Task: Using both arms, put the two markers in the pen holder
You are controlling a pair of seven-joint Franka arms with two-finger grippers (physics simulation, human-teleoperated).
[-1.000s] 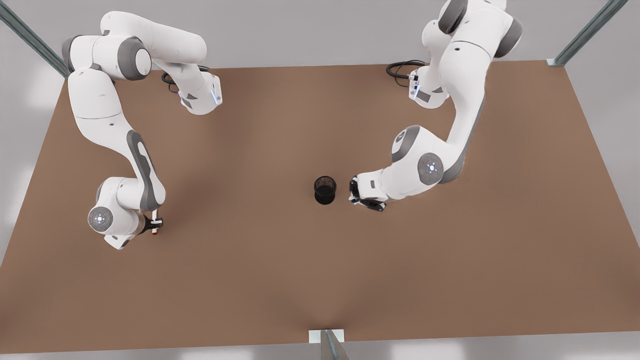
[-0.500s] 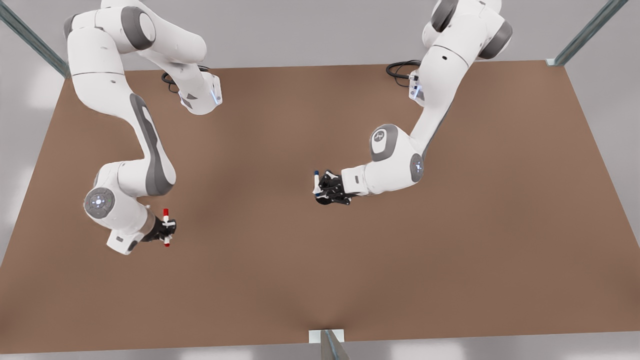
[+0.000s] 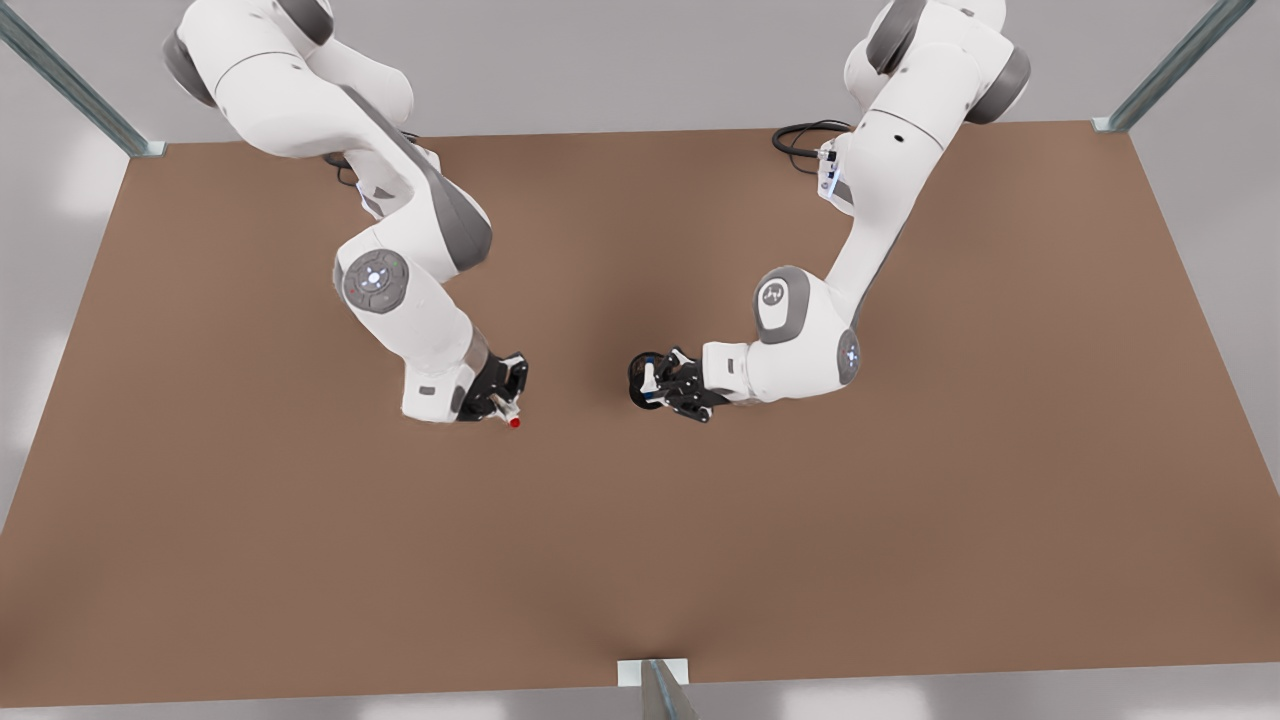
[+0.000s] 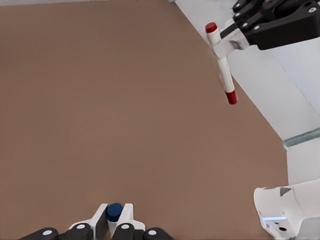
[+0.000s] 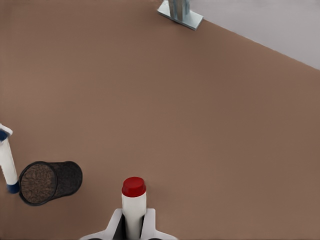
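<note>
Over the pen holder (image 3: 645,392), near table centre, the left gripper (image 3: 652,385) clamps the blue marker (image 3: 647,378) upright. At its 9 o'clock, the right gripper (image 3: 507,398) grips the red marker (image 3: 513,419). Both converging risks collision; an off-centre drop may tip the cup.

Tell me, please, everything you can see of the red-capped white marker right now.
The thin white stick-shaped marker with a red cap and a red end is clamped around its white barrel in the right gripper, jaws shut on it, held above the brown table and apart from the black mesh pen holder. In the front view only its red tip shows, at that view's left of the pen holder. Nothing else touches it.
</note>
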